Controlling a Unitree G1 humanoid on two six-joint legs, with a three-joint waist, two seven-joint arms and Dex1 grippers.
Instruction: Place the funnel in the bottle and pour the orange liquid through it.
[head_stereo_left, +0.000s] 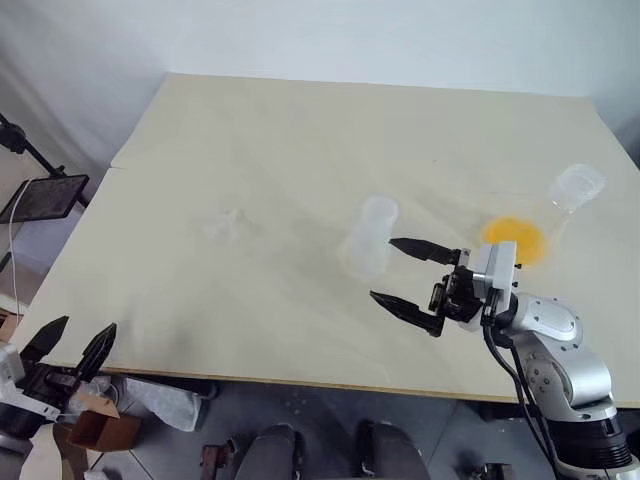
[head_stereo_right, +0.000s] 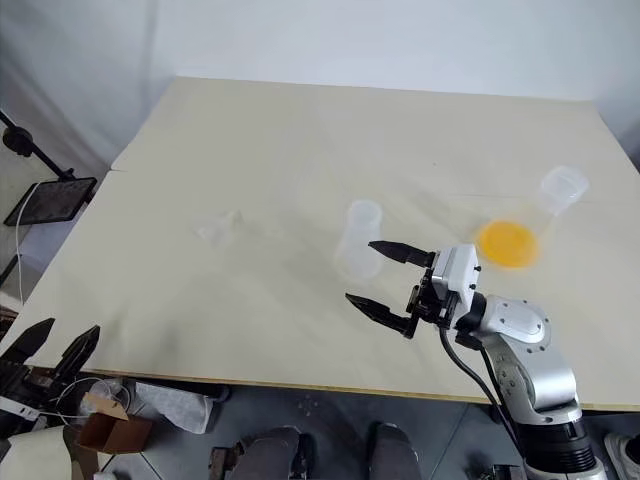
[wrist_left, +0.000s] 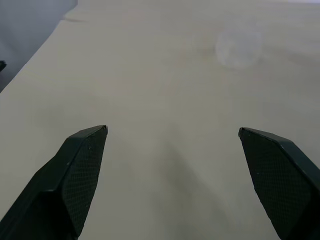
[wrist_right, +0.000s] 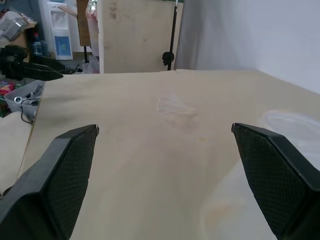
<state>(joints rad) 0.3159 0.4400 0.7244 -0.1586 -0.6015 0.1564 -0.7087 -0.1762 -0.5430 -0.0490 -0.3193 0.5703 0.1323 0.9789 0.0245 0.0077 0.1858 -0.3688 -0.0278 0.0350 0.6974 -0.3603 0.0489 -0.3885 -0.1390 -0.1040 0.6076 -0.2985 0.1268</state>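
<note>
Jaws spread and empty on both grippers: nothing is done yet, I judge. Funnel (head_stereo_left: 224, 226) lies alone on the tabletop (head_stereo_left: 300, 130), bottle (head_stereo_left: 368, 238) beside right gripper (head_stereo_left: 410, 274), orange liquid (head_stereo_left: 514, 241) in the far flask (head_stereo_left: 560, 205), left gripper (head_stereo_left: 72, 345) off the edge

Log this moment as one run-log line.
funnel: lying on table, untouched | bottle: upright, no funnel in it | orange liquid: still in flask | left gripper: open, empty | right gripper: open, empty, beside bottle

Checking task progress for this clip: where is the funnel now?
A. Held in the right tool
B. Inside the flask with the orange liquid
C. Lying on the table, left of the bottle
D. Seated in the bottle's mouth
C: the funnel lies on the bare table, apart from the bottle.
</note>
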